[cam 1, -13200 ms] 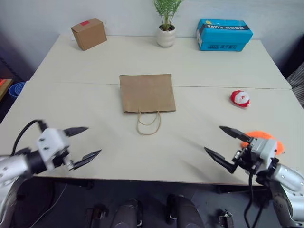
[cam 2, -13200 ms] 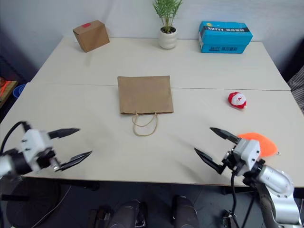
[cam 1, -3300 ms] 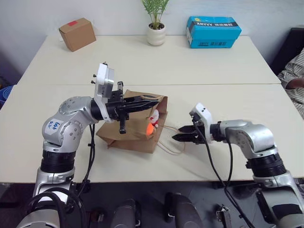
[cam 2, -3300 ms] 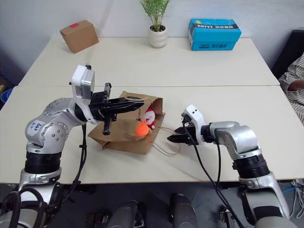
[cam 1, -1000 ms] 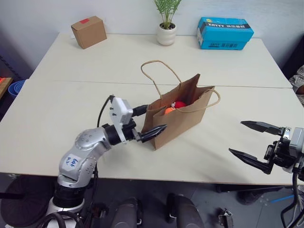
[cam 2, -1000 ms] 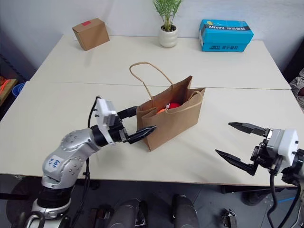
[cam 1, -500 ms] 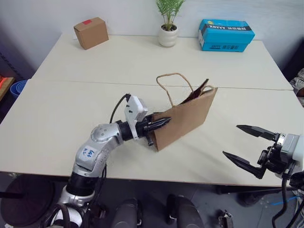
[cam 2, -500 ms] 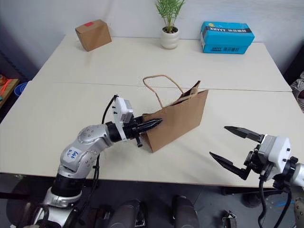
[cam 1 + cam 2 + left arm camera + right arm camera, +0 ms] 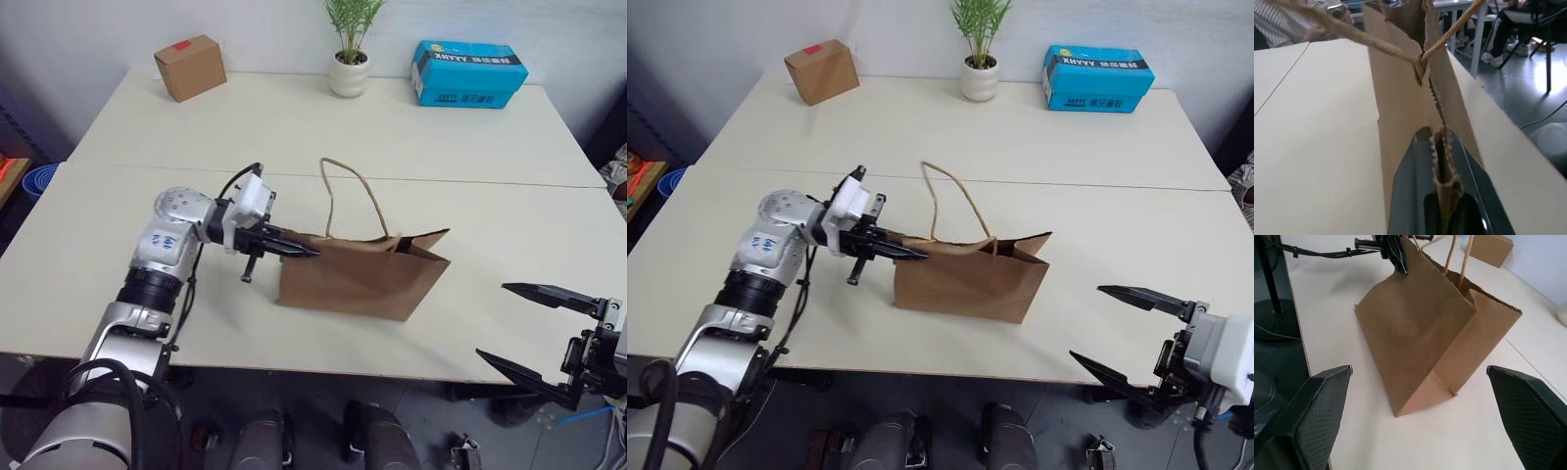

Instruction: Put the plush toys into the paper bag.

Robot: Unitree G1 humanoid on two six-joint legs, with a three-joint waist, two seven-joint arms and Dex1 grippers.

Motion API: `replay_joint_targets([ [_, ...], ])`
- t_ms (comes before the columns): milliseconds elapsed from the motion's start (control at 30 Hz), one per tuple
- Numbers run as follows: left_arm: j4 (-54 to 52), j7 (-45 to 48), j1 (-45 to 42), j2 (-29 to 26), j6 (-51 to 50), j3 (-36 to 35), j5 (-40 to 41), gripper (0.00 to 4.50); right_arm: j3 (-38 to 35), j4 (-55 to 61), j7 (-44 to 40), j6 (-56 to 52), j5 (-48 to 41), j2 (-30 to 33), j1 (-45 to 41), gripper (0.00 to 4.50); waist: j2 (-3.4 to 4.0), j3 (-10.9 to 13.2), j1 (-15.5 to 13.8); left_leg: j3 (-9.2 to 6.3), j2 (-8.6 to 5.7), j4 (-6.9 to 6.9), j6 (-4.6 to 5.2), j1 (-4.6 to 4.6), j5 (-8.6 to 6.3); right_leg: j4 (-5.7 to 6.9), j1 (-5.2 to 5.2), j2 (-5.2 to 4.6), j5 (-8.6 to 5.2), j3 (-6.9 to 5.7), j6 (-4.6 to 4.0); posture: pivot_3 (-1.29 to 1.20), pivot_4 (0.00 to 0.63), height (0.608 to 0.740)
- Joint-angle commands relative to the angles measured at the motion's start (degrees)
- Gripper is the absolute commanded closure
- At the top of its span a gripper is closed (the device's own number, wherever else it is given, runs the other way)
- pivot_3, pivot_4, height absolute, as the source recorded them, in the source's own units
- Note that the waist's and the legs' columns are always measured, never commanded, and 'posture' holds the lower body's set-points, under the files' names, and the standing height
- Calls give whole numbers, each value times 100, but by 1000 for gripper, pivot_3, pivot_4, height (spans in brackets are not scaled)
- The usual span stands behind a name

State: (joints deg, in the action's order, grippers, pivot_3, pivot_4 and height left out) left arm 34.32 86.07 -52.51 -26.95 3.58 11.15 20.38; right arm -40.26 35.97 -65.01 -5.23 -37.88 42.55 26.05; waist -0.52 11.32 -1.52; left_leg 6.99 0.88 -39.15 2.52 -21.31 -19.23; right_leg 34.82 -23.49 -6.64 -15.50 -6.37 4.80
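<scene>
Two cream-white tables (image 9: 411,127) stand pushed together, their seam running across the middle of the frame. Behind them, along the top, is a plain pale wall (image 9: 265,24). On the far table sit a cardboard box (image 9: 190,67) at upper left, a potted plant (image 9: 347,49) at top centre, and a blue box (image 9: 468,72) at upper right. Dark floor shows at far left, with a blue tub (image 9: 39,180).
</scene>
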Motion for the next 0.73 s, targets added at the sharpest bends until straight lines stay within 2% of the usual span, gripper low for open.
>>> replay_joint_targets([
  [33,-120,299,-30,-51,-19,-152,14,4290,142,-10,137,135,56,-92,-107,0,0,0,10,0,1,0,0,-1,0,8,-1,0,0,0,0,0,150,740],
  [133,-747,135,290,-337,-373,-329,151,3693,259,-174,134,180,83,-86,-260,0,0,0,33,0,2,0,-1,0,0,17,-1,1,0,0,0,0,150,740],
  [300,-2011,-434,1109,-1141,-921,-955,292,2067,409,-735,-50,233,60,142,-778,0,1,1,111,1,13,0,-5,1,1,20,-2,-2,-1,6,-2,0,150,740],
  [433,-3267,-1060,2193,-1666,-1611,-1820,714,799,500,-1444,-540,212,58,579,-1243,0,2,2,153,-5,14,0,-6,3,0,19,2,-12,-2,6,-3,0,150,740],
  [500,-3724,-1343,2875,-1894,-1833,-2383,861,799,544,-1838,-854,117,8,876,-1470,0,5,3,155,-5,15,0,-6,3,0,17,1,-15,-2,7,-3,0,150,740],
  [600,-4078,-1667,3798,-2079,-1584,-3031,686,799,663,-2493,-1250,185,55,1241,-1953,0,6,4,158,-6,17,2,-7,3,-1,12,1,-16,-3,5,-5,0,150,740],
  [733,-4446,-1925,4504,-2205,-1566,-3498,717,799,921,-3333,-1695,495,269,1513,-2610,0,8,6,148,-9,16,2,-13,7,-4,-3,1,-25,-6,1,-10,0,150,740],
])
